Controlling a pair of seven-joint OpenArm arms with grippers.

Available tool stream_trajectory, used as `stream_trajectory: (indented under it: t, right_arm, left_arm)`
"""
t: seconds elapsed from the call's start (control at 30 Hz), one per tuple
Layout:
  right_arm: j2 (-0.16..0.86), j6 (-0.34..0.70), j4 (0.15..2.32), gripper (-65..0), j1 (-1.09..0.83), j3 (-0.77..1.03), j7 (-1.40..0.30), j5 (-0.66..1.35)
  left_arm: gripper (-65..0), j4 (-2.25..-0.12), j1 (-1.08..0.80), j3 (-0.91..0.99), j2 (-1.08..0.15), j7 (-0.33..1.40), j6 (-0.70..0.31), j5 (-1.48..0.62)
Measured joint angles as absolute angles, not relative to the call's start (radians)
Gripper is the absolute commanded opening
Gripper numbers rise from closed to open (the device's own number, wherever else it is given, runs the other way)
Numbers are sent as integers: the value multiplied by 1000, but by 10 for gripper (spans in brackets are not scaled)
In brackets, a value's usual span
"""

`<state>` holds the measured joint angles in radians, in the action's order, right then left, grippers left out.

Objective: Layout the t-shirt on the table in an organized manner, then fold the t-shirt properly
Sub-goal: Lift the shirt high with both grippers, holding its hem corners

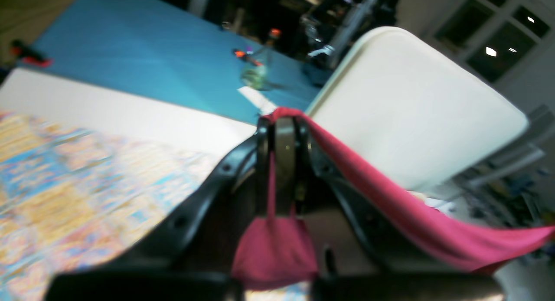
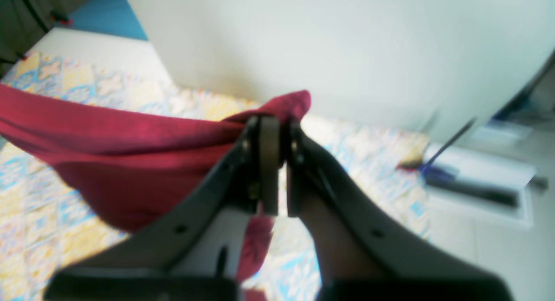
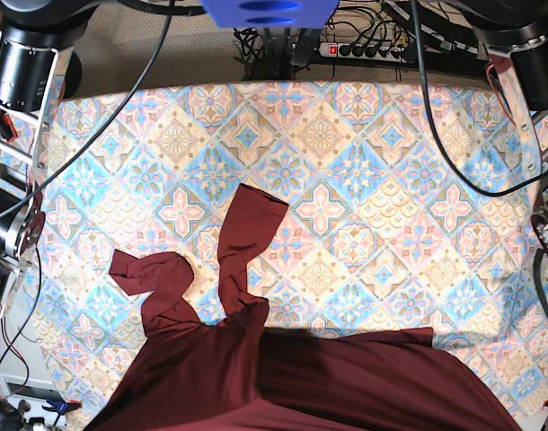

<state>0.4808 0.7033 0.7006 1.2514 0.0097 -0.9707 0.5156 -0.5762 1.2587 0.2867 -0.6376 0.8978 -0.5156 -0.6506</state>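
Base view, from above: the dark maroon t-shirt (image 3: 283, 377) lay with its body held up in the air by both grippers at the near edge of the counter (image 3: 391, 180), whose cloth bore pastel blue, pink and cream diamond tiles with floral medallions. Two long sleeves ran from the body toward the middle of the counter; the one nearer the centre (image 3: 247, 242) lay roughly straight, while the one beside it (image 3: 153, 278) was bent and partly doubled over itself. Neither end effector appeared in this view; only the upper arm columns stood at the two far corners, with black cables (image 3: 94, 135) trailing across the cloth. Left wrist view: the left end effector (image 1: 284, 119) was closed, its fingers (image 1: 284, 149) pinching an edge of the t-shirt (image 1: 390, 192); a taut band of fabric ran away to the right of the frame and a small fold hung below the fingers. This view was blurred; the patterned counter (image 1: 86, 171) lay below on the left, with a cream chair back (image 1: 416, 106) and a blue surface (image 1: 143, 45) beyond. Right wrist view: the right end effector (image 2: 275, 123) was likewise closed on a bunched edge of the t-shirt (image 2: 121, 162), with fabric protruding above the fingers (image 2: 269, 162) and a broad drape extending to the left of the frame above the counter (image 2: 360, 162). A pale wall (image 2: 325, 49) filled the background.
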Motion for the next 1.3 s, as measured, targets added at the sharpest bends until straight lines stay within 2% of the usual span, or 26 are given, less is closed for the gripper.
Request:
stream_trajectory:
  t: [0.1, 0.2, 0.27, 0.43, 0.53, 0.63, 0.73, 0.9, 1.07, 1.3]
  right_arm:
    - [523, 704, 796, -642, 1250, 14, -1061, 574]
    - [588, 700, 935, -642, 1265, 14, -1126, 613]
    - [637, 700, 1018, -642, 1275, 16, -1142, 628]
    - [722, 694, 1168, -642, 1247, 24, -1148, 703]
    - [748, 708, 1269, -643, 1115, 64, -1203, 785]
    - [779, 702, 1331, -643, 949, 165, -1263, 772]
    - [802, 692, 1423, -643, 794, 253, -1268, 789]
    - [781, 706, 1585, -643, 566, 349, -1241, 831]
    - [789, 704, 1690, -643, 373, 463, -1249, 817]
    - [780, 704, 1809, -643, 132, 503, -1240, 838]
  left_arm:
    - [-650, -701, 1254, 292, -648, 949, -510, -669]
    - [-650, -880, 1220, 290, -652, 997, -513, -783]
    - [-650, -992, 1124, 292, -664, 1006, -536, -886]
    - [-650, -1108, 846, 289, -649, 1093, -507, -838]
    - [-650, -1228, 725, 311, -639, 1093, -520, -872]
    - [-650, -1333, 608, 427, -653, 1103, -524, -915]
    - [-650, -1351, 514, 467, -658, 1129, -521, -897]
    - [-650, -1371, 432, 517, -635, 1137, -524, -908]
    - [-650, -1414, 301, 564, -651, 1130, -527, -978]
    - [-650, -1462, 89, 562, -674, 1139, -517, -1017]
